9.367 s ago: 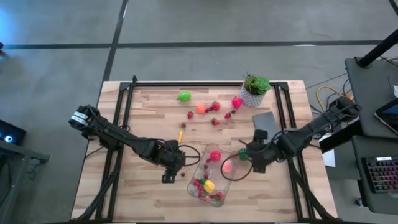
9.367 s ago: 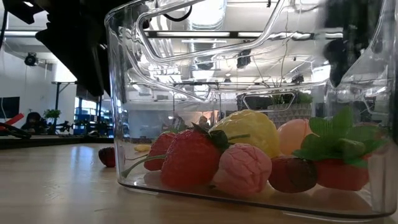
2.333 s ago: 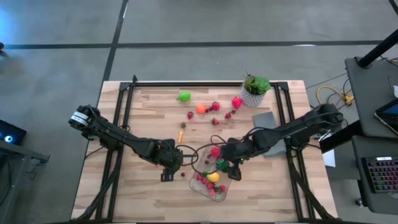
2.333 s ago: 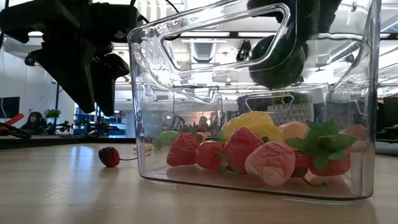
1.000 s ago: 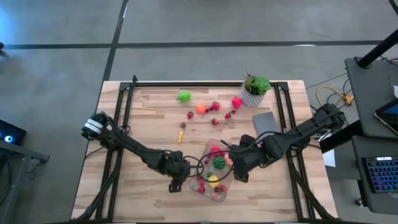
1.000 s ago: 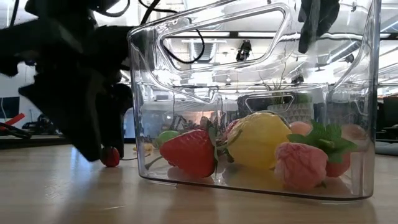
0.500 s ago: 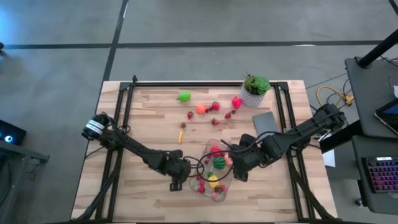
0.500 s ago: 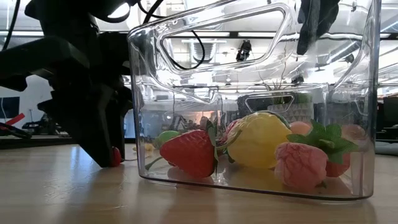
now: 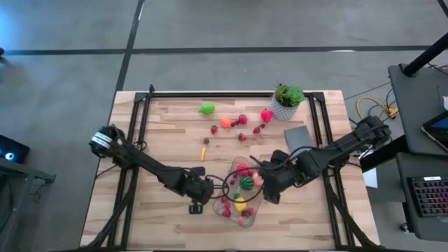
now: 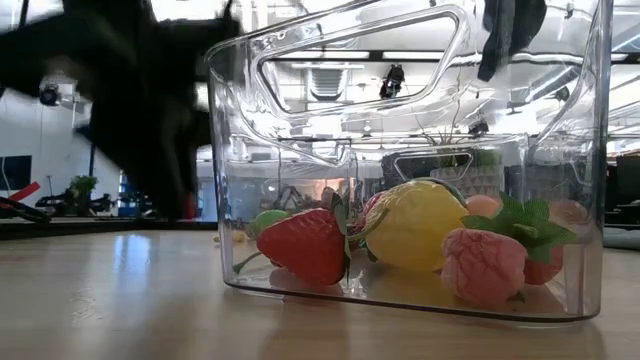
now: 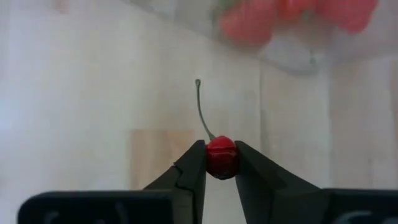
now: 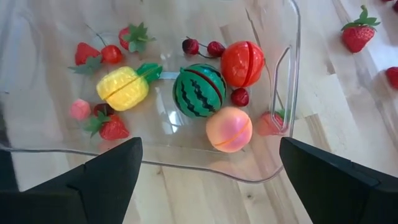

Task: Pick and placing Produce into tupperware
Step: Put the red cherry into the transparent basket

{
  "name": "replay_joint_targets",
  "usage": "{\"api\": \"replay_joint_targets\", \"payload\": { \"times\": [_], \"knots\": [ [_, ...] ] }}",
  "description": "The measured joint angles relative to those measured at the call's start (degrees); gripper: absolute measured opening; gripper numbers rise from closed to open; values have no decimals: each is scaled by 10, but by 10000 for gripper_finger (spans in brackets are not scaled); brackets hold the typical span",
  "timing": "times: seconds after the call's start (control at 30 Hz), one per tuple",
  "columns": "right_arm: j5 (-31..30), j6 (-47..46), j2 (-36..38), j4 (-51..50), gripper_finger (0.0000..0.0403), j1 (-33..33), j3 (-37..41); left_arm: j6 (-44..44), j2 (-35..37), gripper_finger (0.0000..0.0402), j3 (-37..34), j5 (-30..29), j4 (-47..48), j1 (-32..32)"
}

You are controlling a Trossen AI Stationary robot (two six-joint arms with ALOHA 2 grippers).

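your left gripper (image 11: 221, 163) has its fingers clamped on a small red cherry (image 11: 221, 155), pinched across the round body so the thin stem (image 11: 201, 112) stands free and out of the way — a sensible hold, since the stem gives nothing to squeeze. in the high view that gripper (image 9: 203, 190) sits low over the tabletop (image 9: 154, 217) just beside the left wall of the tupperware (image 9: 256, 204), so the cherry looks only a short lift and carry from the opening. your right gripper (image 12: 208, 180) hovers at the container's other side with its fingers wide apart and nothing between them; judging by its place, it waits there clear of the drop zone. inside the tupperware you already have a watermelon (image 12: 199, 89), a yellow fruit (image 12: 122, 88), a peach (image 12: 229, 129), a red tomato-like piece (image 12: 242, 63) and several strawberries, so the floor is crowded but the top is open. the clear wall stands tall in the low view, and you will probably need to raise the cherry above that rim before moving across. more produce still lies towards the far side — a green piece (image 9: 207, 108), an orange one (image 9: 225, 122) and scattered berries — near the potted plant (image 9: 287, 98) and the grey slab (image 9: 297, 138). the near left tabletop is bare, giving you room to back away.
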State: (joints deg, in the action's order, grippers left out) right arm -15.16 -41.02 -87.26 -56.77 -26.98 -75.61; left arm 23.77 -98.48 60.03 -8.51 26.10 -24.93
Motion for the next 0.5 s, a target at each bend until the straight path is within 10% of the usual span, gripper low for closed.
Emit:
{"api": "replay_joint_targets", "payload": {
  "times": [0.23,0.5],
  "knots": [
    [-12,-26,40,-3,372,-4,0,-2,107,53,15,-77,83,2],
    [-35,-49,76,-5,372,-10,1,-66,189,52,21,-98,-77,16]
  ]
}}
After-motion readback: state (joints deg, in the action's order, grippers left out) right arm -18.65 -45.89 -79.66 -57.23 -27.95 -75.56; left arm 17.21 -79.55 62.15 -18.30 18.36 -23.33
